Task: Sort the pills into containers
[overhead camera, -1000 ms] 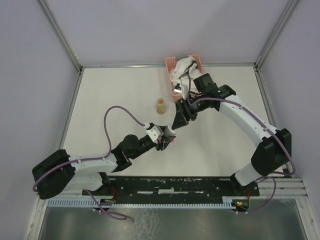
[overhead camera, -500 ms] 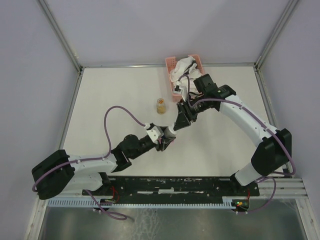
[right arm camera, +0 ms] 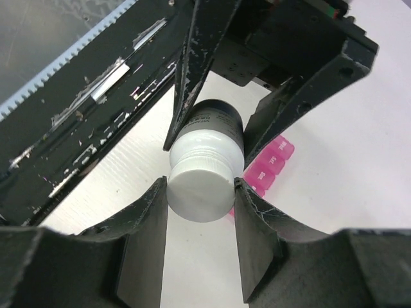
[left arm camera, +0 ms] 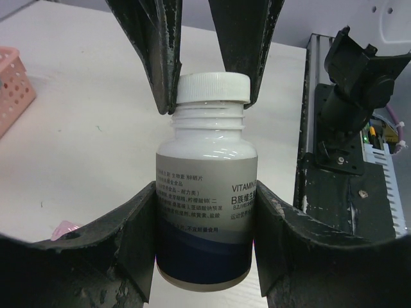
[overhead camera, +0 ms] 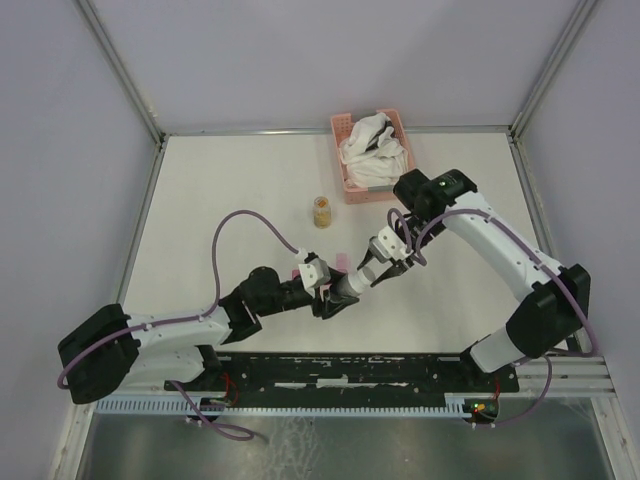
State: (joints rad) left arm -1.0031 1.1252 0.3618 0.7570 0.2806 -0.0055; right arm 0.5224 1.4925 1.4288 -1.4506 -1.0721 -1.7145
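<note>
**Both end effectors on the pill bottle, cap on**

- You've got the left end effector (left arm camera: 205, 247) pinching the white pill bottle (left arm camera: 205, 192) low on its body. One finger sits on each side of the grey and dark blue label.
- Your right end effector (right arm camera: 200, 215) is clamped on the white ribbed cap (right arm camera: 200, 192) from the opposite end, with both fingers pressed against the cap's sides.
- The cap sits on the bottle neck, and the left wrist view shows threads exposed just below it.
- In the top view the bottle runs along the line between the two end effectors, near the middle of the tabletop (overhead camera: 220, 190), towards the near edge. It is held clear of the tabletop.
- The magenta pill-box strip (right arm camera: 273, 163) lies flat on the tabletop, just beside the bottle and the left fingers. The left end effector partly hides it. The right wrist view shows only a few compartments, and I can't tell whether the lids are open.
- A small amber jar (overhead camera: 322, 212) stands upright, farther back and well apart from the bottle.
- The pink lattice basket (overhead camera: 338, 130) sits at the far edge and holds white cloths (overhead camera: 372, 150).
</note>
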